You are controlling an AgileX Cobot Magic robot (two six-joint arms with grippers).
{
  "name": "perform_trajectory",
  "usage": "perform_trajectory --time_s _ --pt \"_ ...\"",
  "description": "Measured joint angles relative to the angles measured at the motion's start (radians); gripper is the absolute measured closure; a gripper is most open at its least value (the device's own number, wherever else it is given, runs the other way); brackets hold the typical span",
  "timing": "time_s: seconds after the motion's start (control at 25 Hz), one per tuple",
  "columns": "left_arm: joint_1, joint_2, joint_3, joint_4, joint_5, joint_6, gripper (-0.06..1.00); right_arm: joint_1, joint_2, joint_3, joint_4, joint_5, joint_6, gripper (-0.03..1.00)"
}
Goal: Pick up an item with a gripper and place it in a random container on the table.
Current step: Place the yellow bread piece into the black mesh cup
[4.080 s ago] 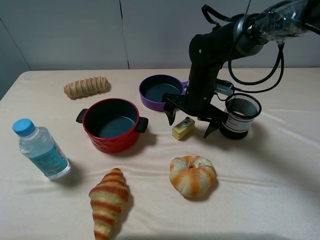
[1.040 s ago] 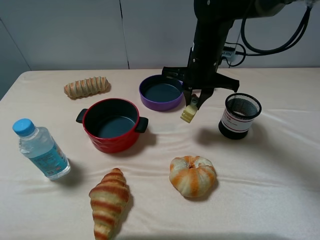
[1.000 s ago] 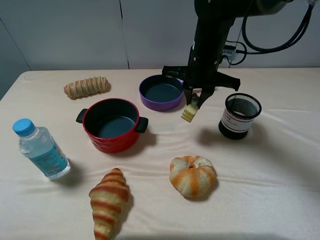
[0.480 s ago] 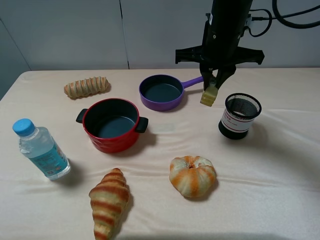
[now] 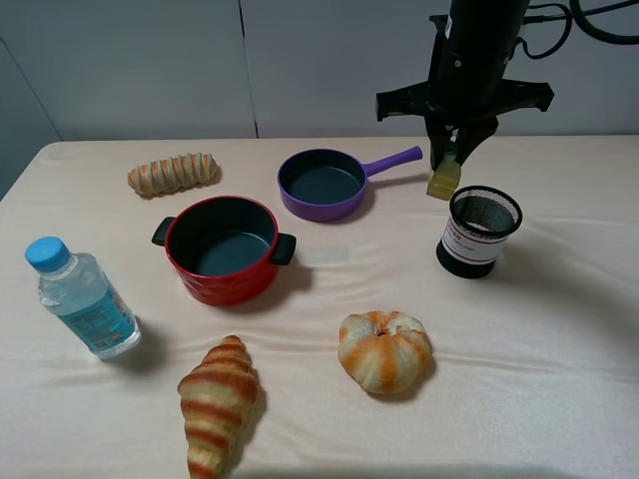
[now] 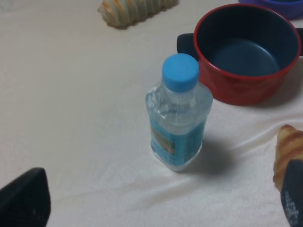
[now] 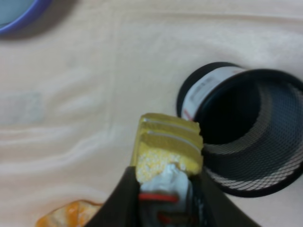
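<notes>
My right gripper [image 5: 451, 160] is shut on the small yellow cake slice [image 5: 443, 180] and holds it in the air, just above and left of the rim of the black wire-mesh cup [image 5: 479, 232]. In the right wrist view the cake slice [image 7: 166, 149] hangs between my fingers, its white-and-red topping toward the camera, with the cup [image 7: 246, 142] open beside it. My left gripper [image 6: 156, 208] is open high over the peach-beige table [image 5: 539, 339], its fingertips [image 6: 23, 201] at the frame's edges near the water bottle [image 6: 179, 113].
A red two-handled pot [image 5: 225, 246], a purple long-handled pan [image 5: 324, 183], a ridged bread roll [image 5: 174, 173], a croissant [image 5: 215, 401], a round orange-striped bun [image 5: 385, 349] and a water bottle [image 5: 80, 297] stand on the table.
My right gripper closed on the cake slice on the table, lifted it, and carried it right, from beside the purple pan to just above the cup's left rim.
</notes>
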Motion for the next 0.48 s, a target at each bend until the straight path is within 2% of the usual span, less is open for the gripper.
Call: perform_trajectory --time_s 0.48 --pt "0.0 0.0 0.0 0.0 0.0 0.0 -0.04 -0.085 0.0 0.0 -0.015 0.001 -0.097 0.82"
